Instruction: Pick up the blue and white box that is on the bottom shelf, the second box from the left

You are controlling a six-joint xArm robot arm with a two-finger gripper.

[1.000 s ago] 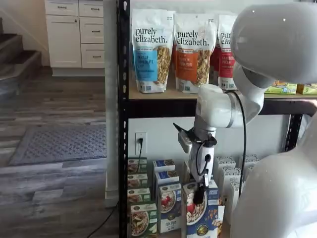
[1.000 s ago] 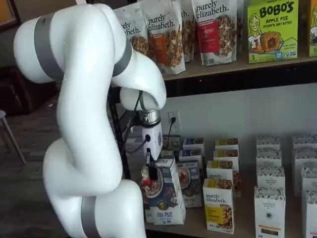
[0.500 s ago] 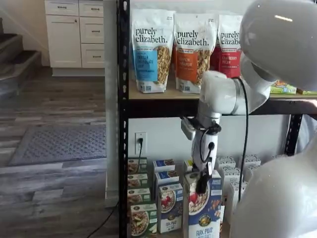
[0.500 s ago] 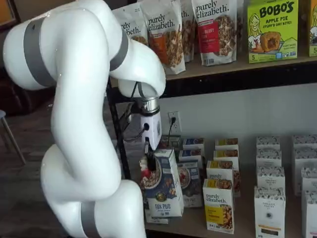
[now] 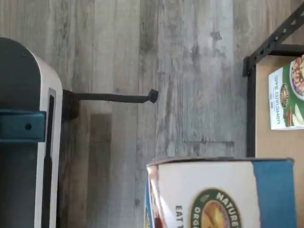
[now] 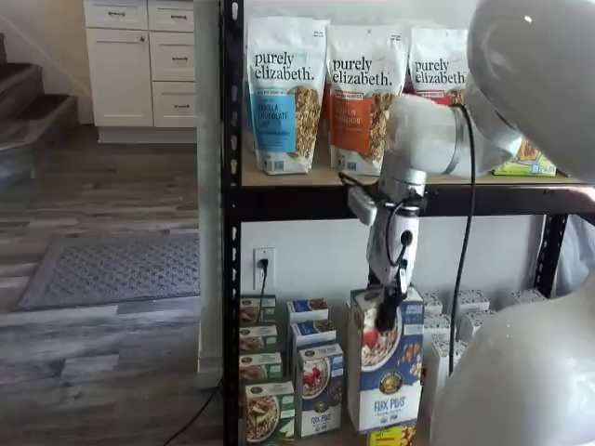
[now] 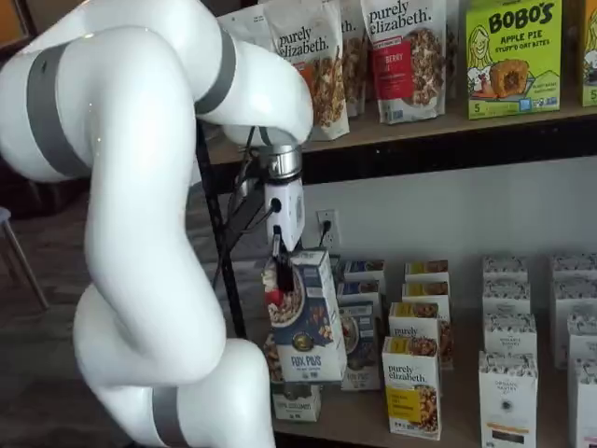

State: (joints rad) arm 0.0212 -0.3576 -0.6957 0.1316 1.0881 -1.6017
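Observation:
The blue and white box [image 6: 384, 367] hangs in the air in front of the rack, upright, above the cartons of the bottom shelf [image 7: 373, 422]. It shows a cereal bowl with red berries and a round logo. It also shows in a shelf view [image 7: 305, 327] and close up in the wrist view [image 5: 218, 194]. My gripper [image 6: 387, 314] is shut on the box's top edge, with its black fingers [image 7: 283, 273] clamped over the carton's upper corner.
More blue and white cartons [image 6: 318, 395] and green cartons [image 6: 270, 409] stand in rows below. A yellow carton [image 7: 411, 387] and white cartons [image 7: 508, 392] stand to the right. Granola bags [image 6: 284, 93] fill the tan board above. The black rack post [image 6: 231, 279] is at the left.
My gripper has risen with the blue and white box in it. The box has come up off the bottom shelf and hangs higher than before.

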